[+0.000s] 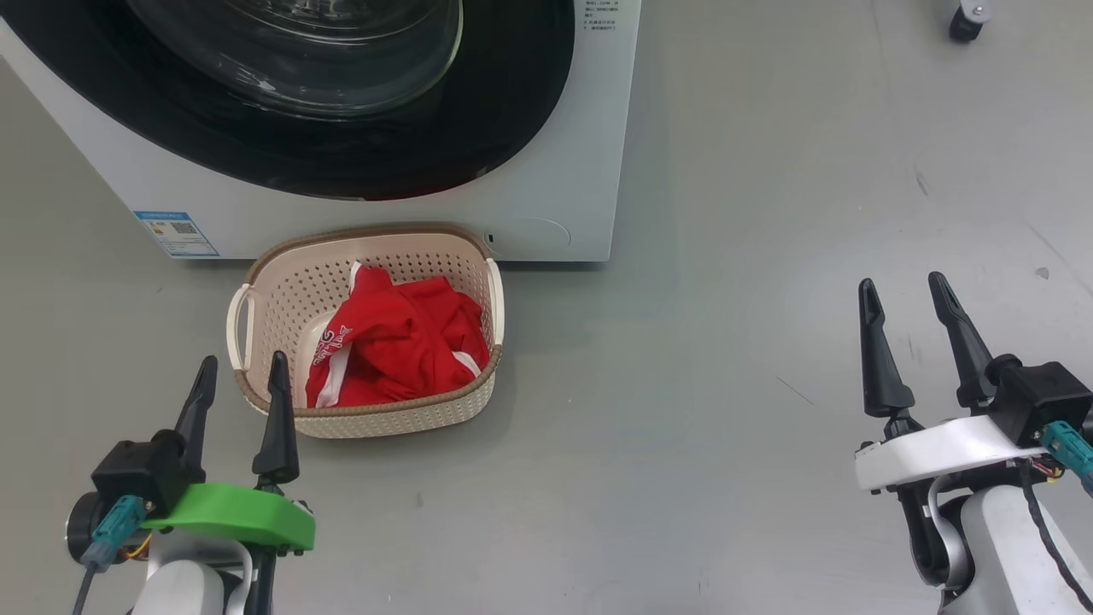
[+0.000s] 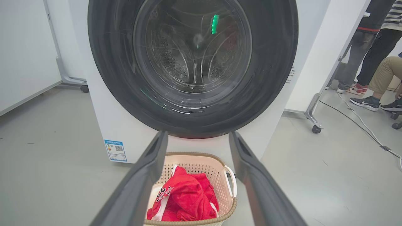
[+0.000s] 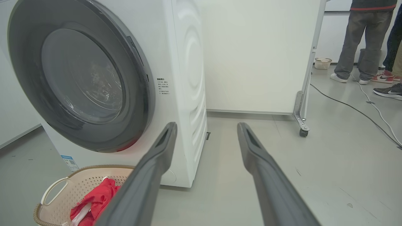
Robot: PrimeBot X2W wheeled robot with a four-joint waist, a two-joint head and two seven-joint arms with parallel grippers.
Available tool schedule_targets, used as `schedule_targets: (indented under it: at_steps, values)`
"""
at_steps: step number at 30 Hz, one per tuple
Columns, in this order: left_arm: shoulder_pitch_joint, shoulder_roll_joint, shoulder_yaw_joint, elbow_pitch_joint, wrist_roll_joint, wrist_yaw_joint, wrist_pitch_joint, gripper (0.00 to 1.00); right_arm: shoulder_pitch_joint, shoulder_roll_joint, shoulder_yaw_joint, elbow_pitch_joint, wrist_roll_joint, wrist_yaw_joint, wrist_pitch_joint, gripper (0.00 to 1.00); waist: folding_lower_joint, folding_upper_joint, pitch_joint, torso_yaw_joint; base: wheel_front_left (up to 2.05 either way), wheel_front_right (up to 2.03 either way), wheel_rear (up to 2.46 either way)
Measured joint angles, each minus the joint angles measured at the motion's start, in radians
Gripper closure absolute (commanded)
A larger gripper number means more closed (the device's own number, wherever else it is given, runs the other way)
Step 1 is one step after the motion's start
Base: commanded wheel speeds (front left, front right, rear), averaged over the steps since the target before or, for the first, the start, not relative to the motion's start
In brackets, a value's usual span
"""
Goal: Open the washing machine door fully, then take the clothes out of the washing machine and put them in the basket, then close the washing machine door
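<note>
**Resting, with the job apparently done**

My left gripper point(image 1: 242, 363) hangs with its jaws spread and empty, just beside the near left corner of the basket point(image 1: 256, 275), which stands on the floor point(image 1: 726, 359) against the foot of the washing machine point(image 1: 589, 179). The clothes point(image 1: 397, 342) lie bunched inside it, toward its right wall. My right gripper point(image 1: 903, 284) is likewise spread and empty, well apart to the right. The washing machine door point(image 1: 512, 111) looks flush with the front, straight ahead of and above my left gripper. Should it need a last push, I judge the left arm is nearer.
</note>
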Motion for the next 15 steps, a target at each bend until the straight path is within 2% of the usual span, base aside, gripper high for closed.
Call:
schedule_targets:
  at_steps: [15]
  values:
    - [0.0, -0.002, 0.009, -0.007, -0.001, -0.001, 0.0, 0.0, 0.017, 0.004, 0.004, 0.0, -0.035, 0.014, 0.0, 0.0, 0.0, 0.0, -0.002, 0.002, 0.0, 0.0, 0.0]
